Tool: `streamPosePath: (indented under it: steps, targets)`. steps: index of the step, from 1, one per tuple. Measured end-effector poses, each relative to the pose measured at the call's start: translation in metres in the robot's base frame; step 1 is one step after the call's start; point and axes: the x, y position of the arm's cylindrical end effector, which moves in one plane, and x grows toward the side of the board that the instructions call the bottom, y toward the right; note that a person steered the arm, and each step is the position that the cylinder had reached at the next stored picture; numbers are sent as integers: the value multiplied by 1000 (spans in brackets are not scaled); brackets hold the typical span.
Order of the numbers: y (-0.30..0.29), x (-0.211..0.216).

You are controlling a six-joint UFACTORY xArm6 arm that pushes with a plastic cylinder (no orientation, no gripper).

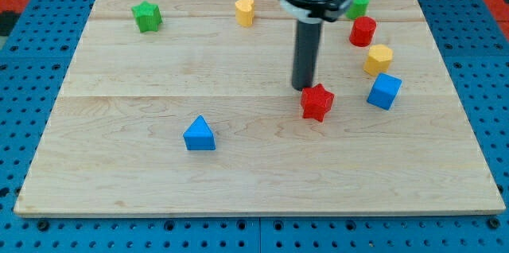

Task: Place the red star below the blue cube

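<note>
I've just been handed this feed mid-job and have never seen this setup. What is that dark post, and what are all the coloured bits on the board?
There is one camera picture, looking down at a wooden board on a blue pegboard. The dark post is my arm's rod. It has no claw and holds nothing; my tip only pushes blocks along the board. It sits just above-left of the red star, at its edge. The blue cube lies to the star's right. Also there: a blue triangle, green star, yellow heart, red cylinder, a yellow block and a green block partly hidden behind the arm.
</note>
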Motion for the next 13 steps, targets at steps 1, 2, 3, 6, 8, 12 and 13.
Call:
streamPosePath:
  steps: [1, 2, 3, 6, 8, 12, 13]
  targets:
    - [27, 28]
    - [-33, -6]
    - [-67, 18]
    - [46, 54]
    - [30, 103]
    - [125, 108]
    - [155, 108]
